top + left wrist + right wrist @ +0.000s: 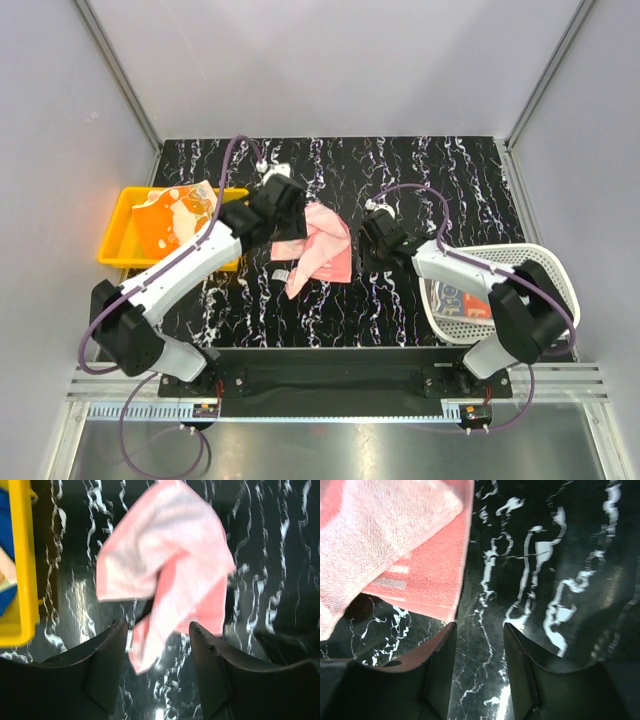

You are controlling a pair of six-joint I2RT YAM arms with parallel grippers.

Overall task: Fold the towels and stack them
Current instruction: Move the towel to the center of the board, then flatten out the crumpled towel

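Observation:
A pink towel [322, 250] lies crumpled and partly doubled over in the middle of the black marbled table. My left gripper [290, 225] hovers over its left edge, open. In the left wrist view the pink towel [165, 565] looks blurred, and its lower tip shows between the spread fingers of the left gripper [157, 627] without being pinched. My right gripper [372, 245] is just right of the cloth, open and empty. In the right wrist view the right gripper [479, 627] is over bare table, with the pink towel [395, 540] at upper left.
A yellow tray [118, 240] at the left holds an orange cartoon-printed towel [180, 212] and a blue towel [7, 510]. A white mesh basket [540, 262] at the right holds another printed towel [465, 300]. Grey walls enclose the table.

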